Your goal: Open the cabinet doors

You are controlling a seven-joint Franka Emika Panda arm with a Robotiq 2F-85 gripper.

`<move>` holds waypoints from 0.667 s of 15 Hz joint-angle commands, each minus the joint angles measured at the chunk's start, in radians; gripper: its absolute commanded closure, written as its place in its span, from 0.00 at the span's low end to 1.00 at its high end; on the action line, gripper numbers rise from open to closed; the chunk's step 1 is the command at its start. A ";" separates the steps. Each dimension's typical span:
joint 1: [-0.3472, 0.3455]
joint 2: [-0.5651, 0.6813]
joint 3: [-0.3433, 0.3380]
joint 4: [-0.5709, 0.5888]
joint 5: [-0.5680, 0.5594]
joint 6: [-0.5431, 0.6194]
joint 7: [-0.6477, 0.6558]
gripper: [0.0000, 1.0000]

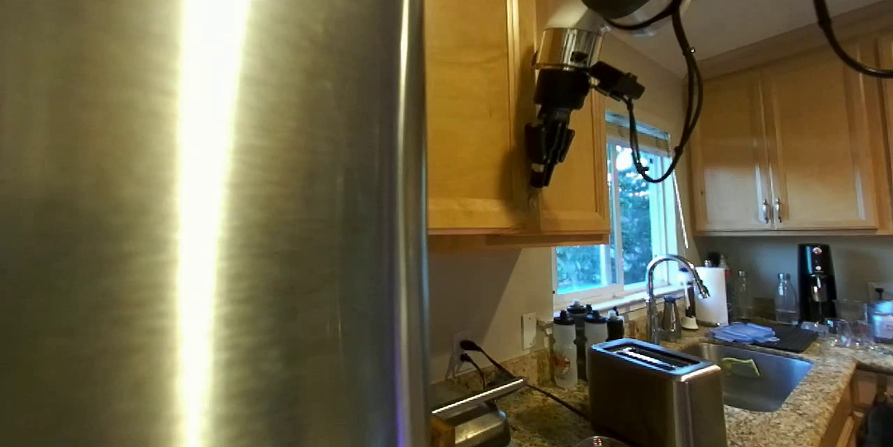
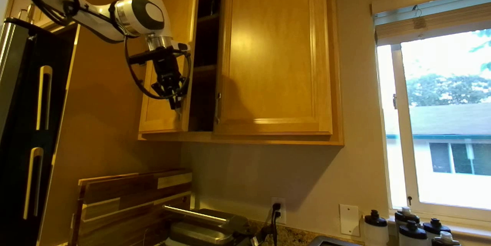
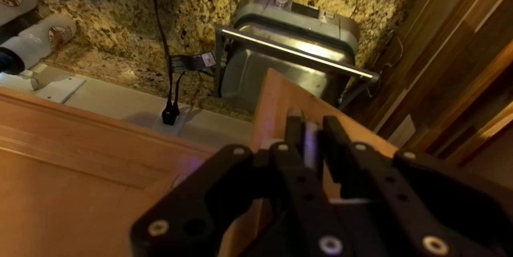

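Metal handle (image 3: pixel 310 144) clenched between the fingers (image 3: pixel 336 144) could slip free, should a crooked pull bind the ajar door (image 1: pixel 471 95) beside them.

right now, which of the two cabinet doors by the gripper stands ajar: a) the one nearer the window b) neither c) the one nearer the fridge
c, as in an exterior view the fridge-side door stands swung out with shelves showing past its edge, while the window-side door sits shut.
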 commanded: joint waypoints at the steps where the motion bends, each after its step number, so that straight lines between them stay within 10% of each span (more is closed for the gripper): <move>1: 0.068 -0.100 0.043 -0.080 -0.016 -0.078 -0.080 0.91; 10: 0.199 -0.122 0.126 -0.046 -0.034 -0.251 -0.253 0.91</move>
